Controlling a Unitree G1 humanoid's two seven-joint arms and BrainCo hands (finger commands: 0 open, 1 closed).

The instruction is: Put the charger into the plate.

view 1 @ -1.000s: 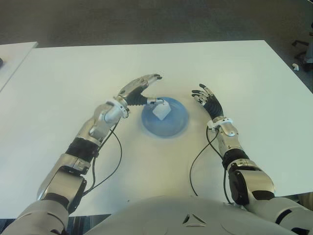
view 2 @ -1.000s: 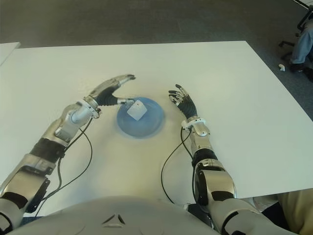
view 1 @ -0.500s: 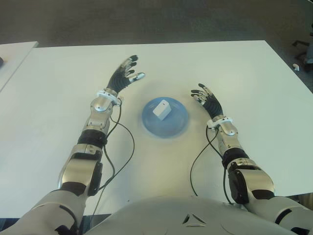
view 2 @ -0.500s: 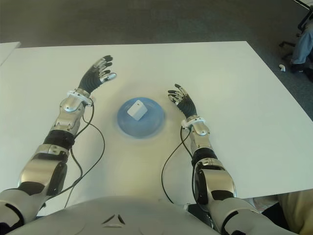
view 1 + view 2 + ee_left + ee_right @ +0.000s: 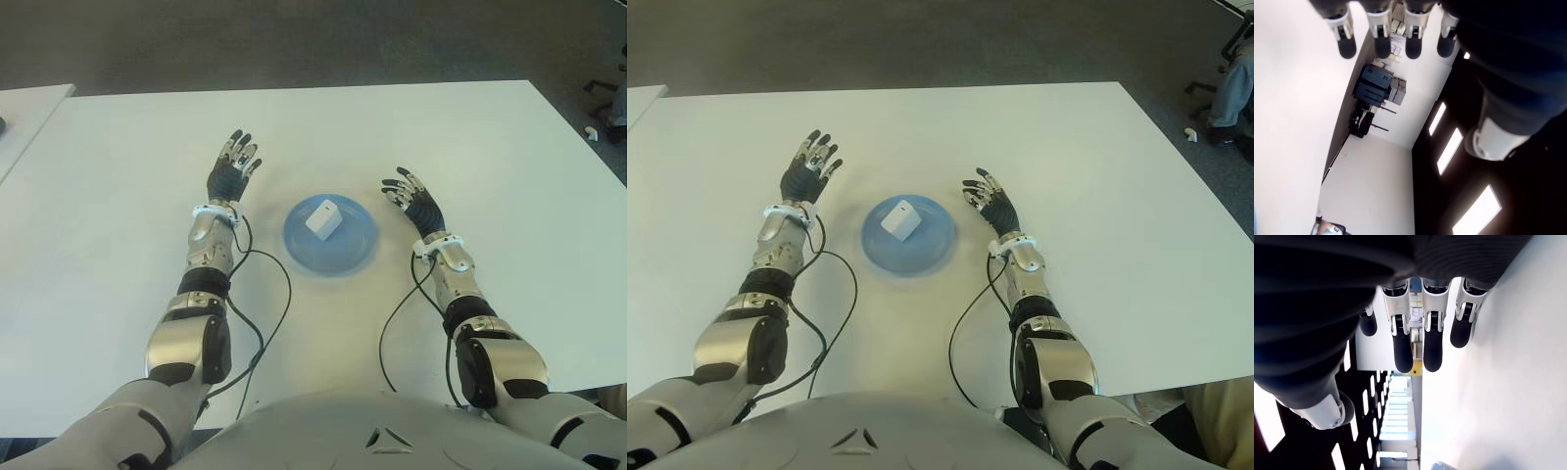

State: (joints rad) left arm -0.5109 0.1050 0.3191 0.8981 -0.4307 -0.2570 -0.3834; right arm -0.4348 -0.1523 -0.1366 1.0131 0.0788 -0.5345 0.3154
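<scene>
The charger (image 5: 322,219) was a small white block with rounded edges, lying inside the plate (image 5: 353,257). It sat turned at an angle, its corners pointing roughly toward the far and near sides of the scene, and it rested a little to the left of the plate's middle and toward its far side. The plate was round, shallow and blue, with a slightly paler rim, and it stood flat on the white table (image 5: 490,147), close to the table's middle from left to right. Only the charger lay in it; the right and near parts of its floor were bare.
</scene>
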